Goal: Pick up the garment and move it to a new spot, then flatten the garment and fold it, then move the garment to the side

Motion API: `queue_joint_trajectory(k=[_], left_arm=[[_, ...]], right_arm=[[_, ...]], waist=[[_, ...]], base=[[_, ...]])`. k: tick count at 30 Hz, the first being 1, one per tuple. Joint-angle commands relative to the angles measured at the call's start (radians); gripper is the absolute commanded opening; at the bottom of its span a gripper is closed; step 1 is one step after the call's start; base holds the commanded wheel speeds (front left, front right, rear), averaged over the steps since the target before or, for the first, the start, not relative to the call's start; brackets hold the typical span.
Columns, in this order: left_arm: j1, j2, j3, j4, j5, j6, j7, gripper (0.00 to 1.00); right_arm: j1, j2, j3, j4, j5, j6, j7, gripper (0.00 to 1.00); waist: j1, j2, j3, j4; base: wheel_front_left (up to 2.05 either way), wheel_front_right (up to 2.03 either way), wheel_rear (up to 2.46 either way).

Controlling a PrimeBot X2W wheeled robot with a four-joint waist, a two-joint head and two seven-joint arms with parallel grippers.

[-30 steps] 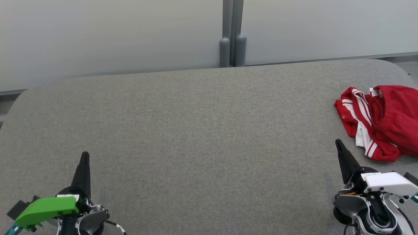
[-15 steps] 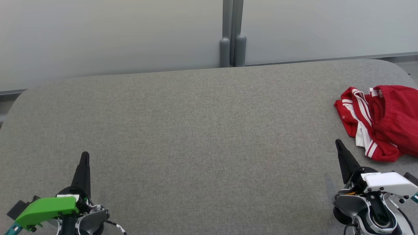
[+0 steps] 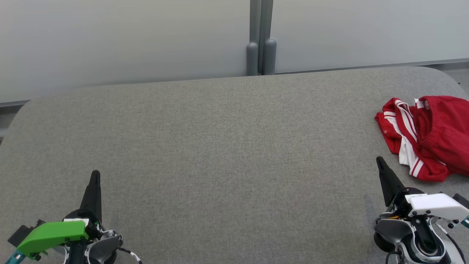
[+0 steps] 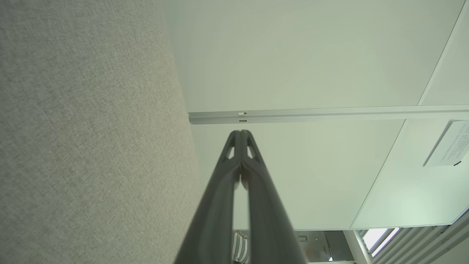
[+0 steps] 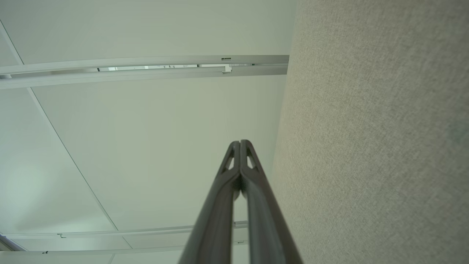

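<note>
**A:** Head view first. Where is the garment?

**B:** The red shorts [image 3: 436, 132], white-striped, lie crumpled at the far right of the grey padded table [image 3: 220, 146] and run off the picture's right edge.

**A:** And the grippers?

**B:** The left gripper [image 3: 95, 176] sits at the lower left over the table, well apart from the red shorts. The right gripper [image 3: 379, 162] points up at the lower right, near the shorts' lower hem but not touching it. Each looks like a single dark spike, with its fingers together and holding nothing. A pale partition [image 3: 128, 44] with a grey post [image 3: 261, 40] stands behind the table.

**A:** What does the left wrist view add?

**B:** It gives a close look at the left gripper [image 4: 240, 134]. The two tips are pressed together, with a thin slit lower down and nothing between them. The table fabric fills that view's left side. To the right, the partition carries a metal rail [image 4: 311, 113] and a paper notice [image 4: 449, 145] whose print is too small to read.

**A:** And the right wrist view?

**B:** It is nearly the mirror image. The right gripper [image 5: 240, 143] has its tips meeting and is empty. The table fabric is on that view's right and the pale panels are on its left. The shorts' position comes from the head view.
</note>
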Motion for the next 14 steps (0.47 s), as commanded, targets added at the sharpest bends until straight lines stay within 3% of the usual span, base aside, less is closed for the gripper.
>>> queue_joint_trajectory(k=[1, 14], left_arm=[[-0.013, 0.0, 0.003, -0.003, 0.001, -0.004, 0.0, 0.0], [-0.013, 0.0, 0.003, -0.003, 0.001, -0.004, 0.0, 0.0]], right_arm=[[-0.008, -0.005, 0.001, -0.003, 0.005, 0.001, 0.002, 0.0], [-0.008, -0.005, 0.001, -0.004, 0.005, 0.001, 0.002, 0.0]], waist=[[0.0, 0.0083, 0.0, 0.0], [0.0, 0.0083, 0.0, 0.0]], base=[[0.0, 0.0, 0.0], [0.0, 0.0, 0.0]])
